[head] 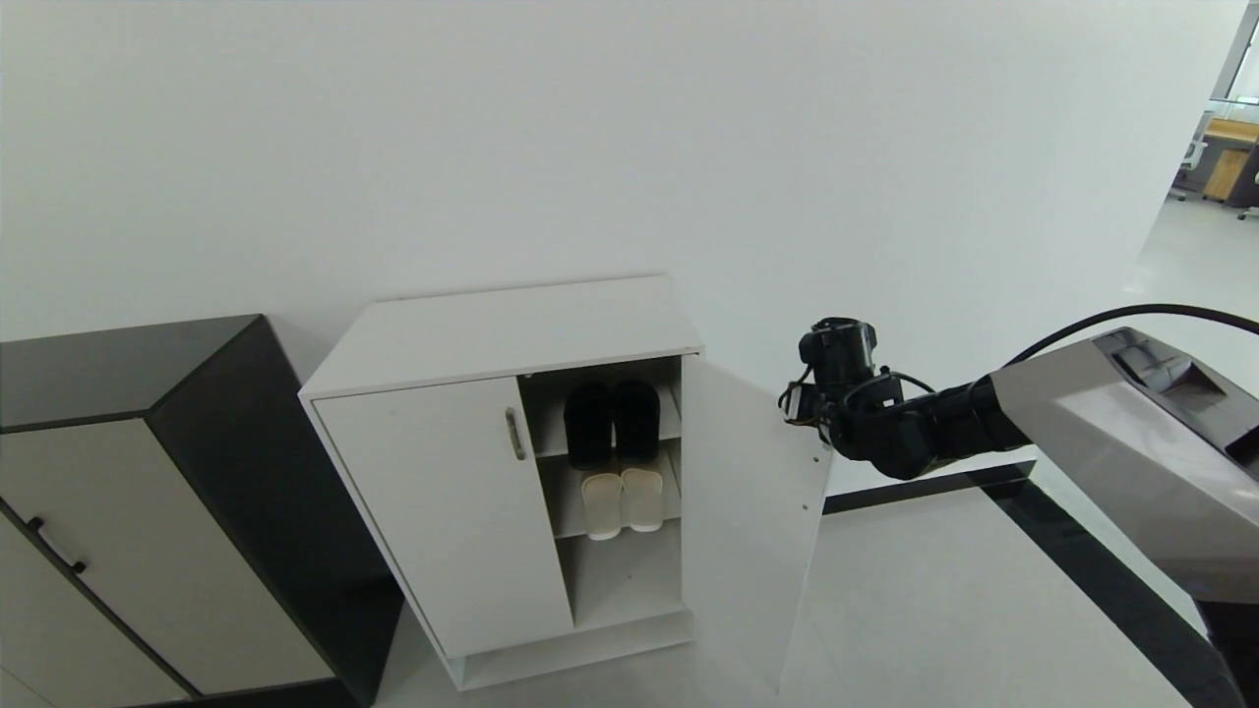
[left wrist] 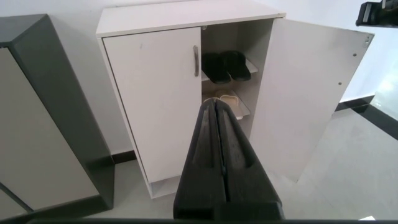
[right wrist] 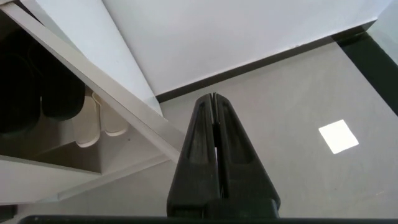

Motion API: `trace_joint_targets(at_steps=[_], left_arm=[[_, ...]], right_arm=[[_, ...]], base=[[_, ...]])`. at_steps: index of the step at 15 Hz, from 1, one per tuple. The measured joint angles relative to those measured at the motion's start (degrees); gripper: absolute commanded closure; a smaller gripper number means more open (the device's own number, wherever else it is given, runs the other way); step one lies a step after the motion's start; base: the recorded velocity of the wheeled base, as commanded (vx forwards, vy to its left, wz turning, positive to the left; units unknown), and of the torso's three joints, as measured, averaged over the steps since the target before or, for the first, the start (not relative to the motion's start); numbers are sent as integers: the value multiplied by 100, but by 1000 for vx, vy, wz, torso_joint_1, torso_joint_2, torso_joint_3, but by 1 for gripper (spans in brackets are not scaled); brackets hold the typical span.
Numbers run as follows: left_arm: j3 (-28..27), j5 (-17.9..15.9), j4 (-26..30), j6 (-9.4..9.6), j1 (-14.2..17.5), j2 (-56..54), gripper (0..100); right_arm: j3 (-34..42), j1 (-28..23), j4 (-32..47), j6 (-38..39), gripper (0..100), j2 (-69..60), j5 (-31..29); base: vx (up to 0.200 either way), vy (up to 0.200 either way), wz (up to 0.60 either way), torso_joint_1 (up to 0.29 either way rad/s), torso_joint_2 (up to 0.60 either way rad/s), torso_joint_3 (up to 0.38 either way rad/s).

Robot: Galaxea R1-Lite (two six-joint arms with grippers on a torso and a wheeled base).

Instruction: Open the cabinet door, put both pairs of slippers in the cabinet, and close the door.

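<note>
The white cabinet point(head: 492, 329) has its right door point(head: 748, 511) swung wide, free edge toward open floor point(head: 944, 590); a dark cabinet point(head: 128, 364) crowds its other side; inside, black slippers point(head: 612, 421) sit on the upper shelf, pale slippers point(head: 622, 501) on the shelf below; the right gripper point(right wrist: 214, 99), fingers pressed together and empty, hangs just beside the door's upper outer edge; the left gripper point(left wrist: 215, 107), likewise closed, faces the cabinet from well back.
</note>
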Motion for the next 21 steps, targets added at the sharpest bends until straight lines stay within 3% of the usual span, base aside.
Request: trace_joint_targets(at_steps=[13,21], left_arm=[[0,0,0,2,0,0,100],[0,0,0,2,0,0,100]], right_arm=[[129,165,312,5,100,-35,-11],[1078,1262,150,158,100,-603,-22]], base=[[0,0,0,0,0,0],[0,0,0,0,0,0]])
